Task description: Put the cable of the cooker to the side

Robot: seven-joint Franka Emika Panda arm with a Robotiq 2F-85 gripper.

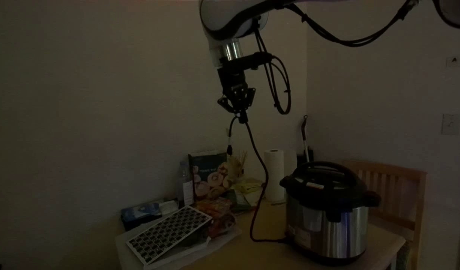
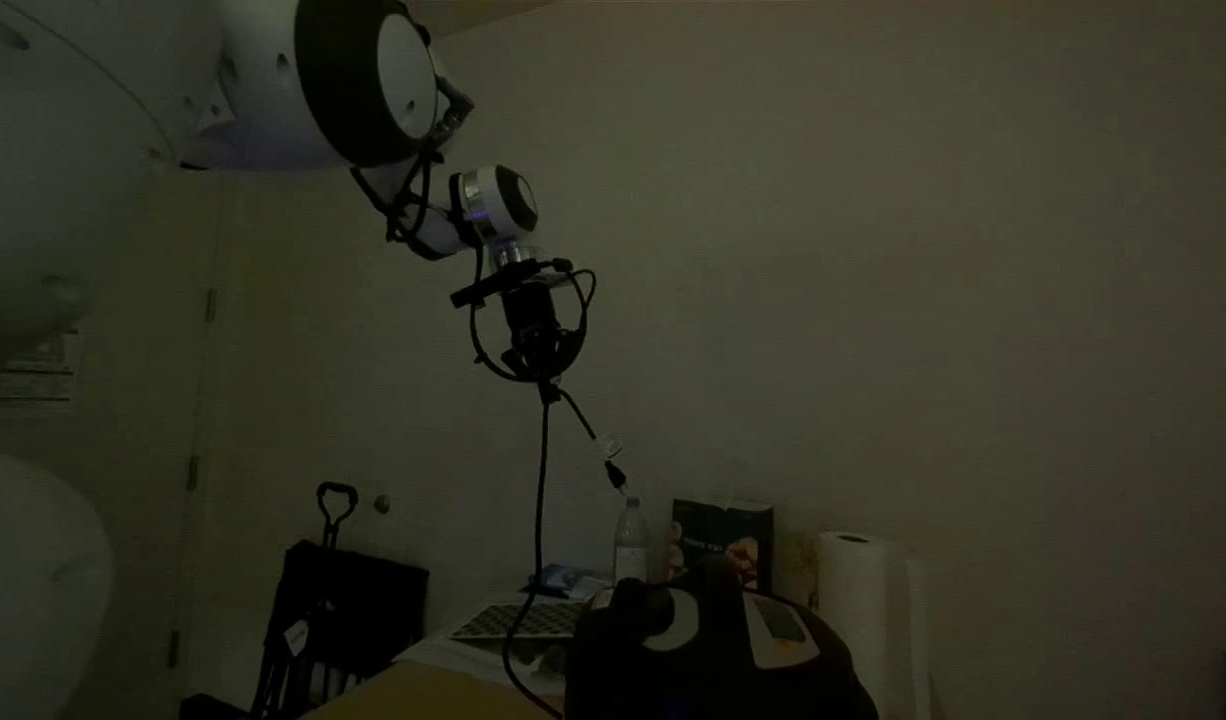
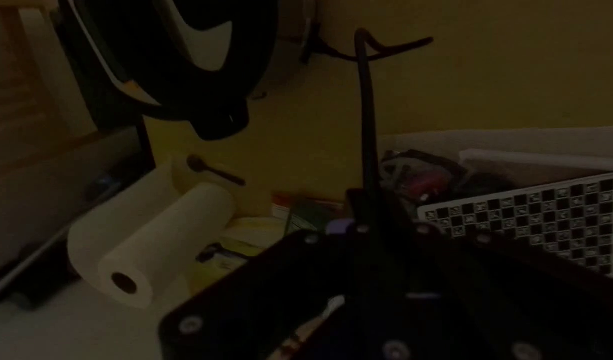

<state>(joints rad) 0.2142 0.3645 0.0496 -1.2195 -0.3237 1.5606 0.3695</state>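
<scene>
The cooker (image 1: 327, 225) stands on the table, with its steel body and black lid. Its lid also shows in an exterior view (image 2: 713, 650) and in the wrist view (image 3: 211, 92). The thin black cable (image 1: 267, 176) rises from the cooker's base to my gripper (image 1: 243, 115), which is high above the table. It also hangs below the gripper (image 2: 550, 390) in an exterior view (image 2: 541, 490). The gripper (image 3: 374, 200) is shut on the cable (image 3: 368, 120). The free end with the plug (image 1: 229, 150) dangles beside the gripper, and also shows in an exterior view (image 2: 615, 474).
A paper-towel roll (image 1: 274, 176), a dark food box (image 1: 207, 176), a bottle (image 1: 186, 185) and bags (image 1: 222, 217) stand at the table's back. A checkered board (image 1: 170, 232) leans at one table end. A wooden chair (image 1: 399, 187) stands behind the cooker. The room is dim.
</scene>
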